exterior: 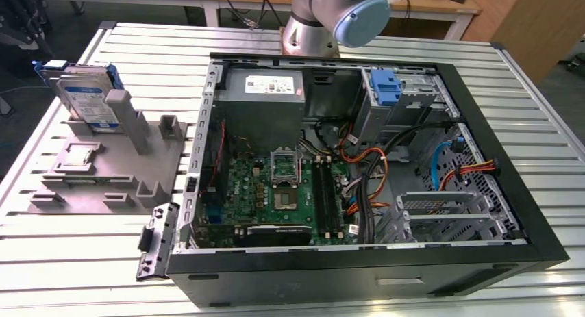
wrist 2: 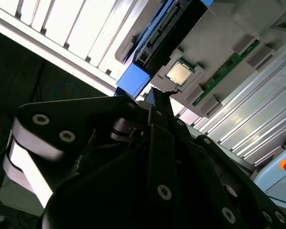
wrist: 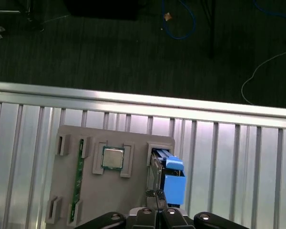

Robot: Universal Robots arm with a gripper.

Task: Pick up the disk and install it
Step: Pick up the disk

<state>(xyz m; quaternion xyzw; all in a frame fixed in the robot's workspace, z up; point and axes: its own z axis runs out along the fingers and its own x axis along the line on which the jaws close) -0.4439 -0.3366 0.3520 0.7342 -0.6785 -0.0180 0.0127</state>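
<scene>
The disk (exterior: pixel 85 98) stands on edge in a slot at the far end of a grey fixture (exterior: pixel 101 173), at the exterior view's left. It is silver-grey with a white-and-blue label and a blue bracket. Both wrist views look down on it edge-on: the dark disk (wrist: pixel 156 167) (wrist 2: pixel 167 28) with its blue bracket (wrist: pixel 174 186) (wrist 2: pixel 132 78). My gripper (wrist: pixel 156 194) (wrist 2: pixel 160 95) hangs above the disk, apart from it. Its fingertips are pressed together with nothing between them.
The fixture also holds a processor chip (wrist: pixel 113 157) and a green memory stick (wrist: pixel 78 176). An open computer case (exterior: pixel 512 194) lies on the slatted metal table (exterior: pixel 82 262), with a grey power supply (exterior: pixel 263 87) and an upright blue carrier (exterior: pixel 388 87) inside. Beyond the table edge (wrist: pixel 133 98) is dark floor with cables.
</scene>
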